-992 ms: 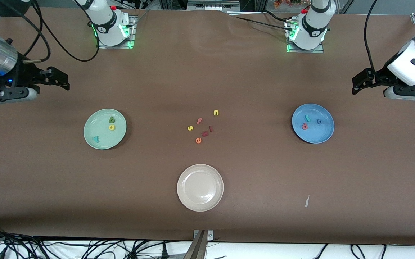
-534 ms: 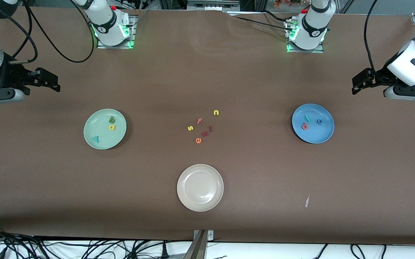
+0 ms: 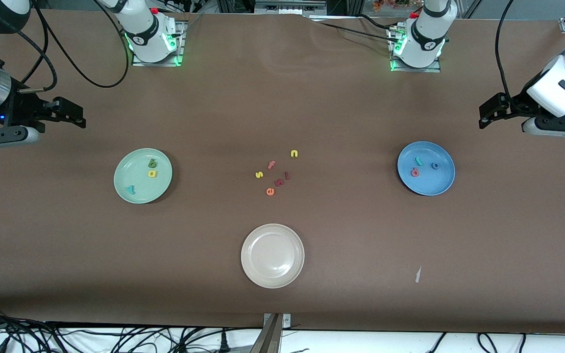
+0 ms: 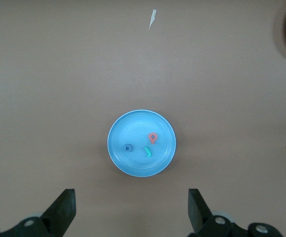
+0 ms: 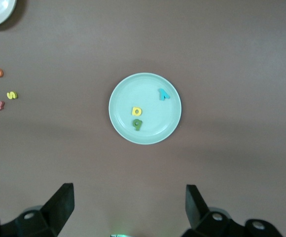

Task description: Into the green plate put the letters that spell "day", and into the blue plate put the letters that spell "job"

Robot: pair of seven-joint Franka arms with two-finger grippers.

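The green plate [image 3: 134, 171] holds the dark green "d" [image 3: 152, 163], yellow "a" [image 3: 152, 173] and teal "y" [image 3: 130, 189]. On the blue plate [image 3: 433, 182] lie the teal "j" [image 3: 418, 161], blue "o" [image 3: 435, 166] and salmon "b" [image 3: 414, 172]. My right gripper [image 3: 75, 116] hangs open and empty over bare table at the right arm's end. My left gripper [image 3: 489, 113] waits open and empty over bare table at the left arm's end. The left wrist view shows the blue plate [image 4: 133, 126], the right wrist view the green plate [image 5: 155, 126].
Between the plates lies a loose cluster: yellow "n" [image 3: 294, 153], pink "f" [image 3: 271, 164], yellow "m" [image 3: 258, 174], orange "e" [image 3: 270, 191] and two dark red letters [image 3: 278, 182]. A cream-white plate [image 3: 272, 255] sits nearer the camera. A white scrap [image 3: 417, 274] lies near it.
My right gripper has drawn back toward the right arm's end of the table, away from the green plate. The left arm and all letters have stayed put.
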